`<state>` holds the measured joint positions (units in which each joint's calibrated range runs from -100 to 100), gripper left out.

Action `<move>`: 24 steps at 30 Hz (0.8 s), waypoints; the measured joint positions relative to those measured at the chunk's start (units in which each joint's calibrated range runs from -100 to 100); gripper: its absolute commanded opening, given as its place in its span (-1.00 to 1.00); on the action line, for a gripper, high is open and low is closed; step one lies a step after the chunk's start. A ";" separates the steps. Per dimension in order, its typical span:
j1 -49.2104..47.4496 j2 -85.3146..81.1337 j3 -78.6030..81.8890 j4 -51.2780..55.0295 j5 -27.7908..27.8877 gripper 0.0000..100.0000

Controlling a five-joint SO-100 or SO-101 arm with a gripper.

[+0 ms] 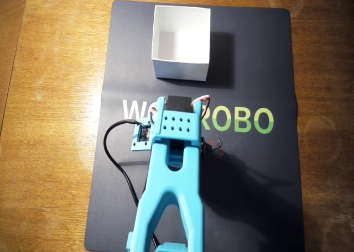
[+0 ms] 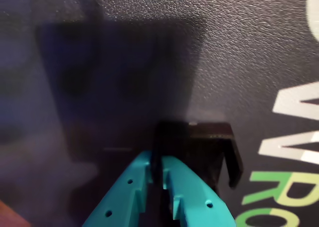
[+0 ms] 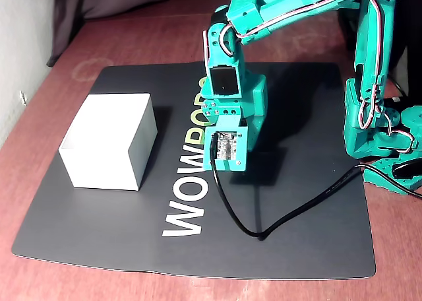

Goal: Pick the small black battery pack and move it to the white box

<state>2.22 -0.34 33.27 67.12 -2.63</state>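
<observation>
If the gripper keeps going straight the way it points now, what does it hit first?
Most likely the black mat: the gripper points down at it, with a black object close beside its tip. Depth is unclear.

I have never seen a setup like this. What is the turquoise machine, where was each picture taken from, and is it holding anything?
It is a small turquoise plastic robot arm with a two-finger gripper. One picture looks straight down, one comes from a camera riding on the gripper, and one from the side. A square white cardboard box stands open on a black mat with printed letters, on a wooden table. In the wrist view the fingers are nearly together beside a small black plastic piece, probably the battery pack; whether they grip it is unclear.
</observation>
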 measured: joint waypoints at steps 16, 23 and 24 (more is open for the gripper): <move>0.00 0.00 -3.64 3.14 0.21 -0.99; 0.00 0.00 -3.64 3.31 0.21 -0.99; 0.00 0.00 -3.82 3.58 0.21 -0.99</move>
<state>2.22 -0.34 29.45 70.69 -2.42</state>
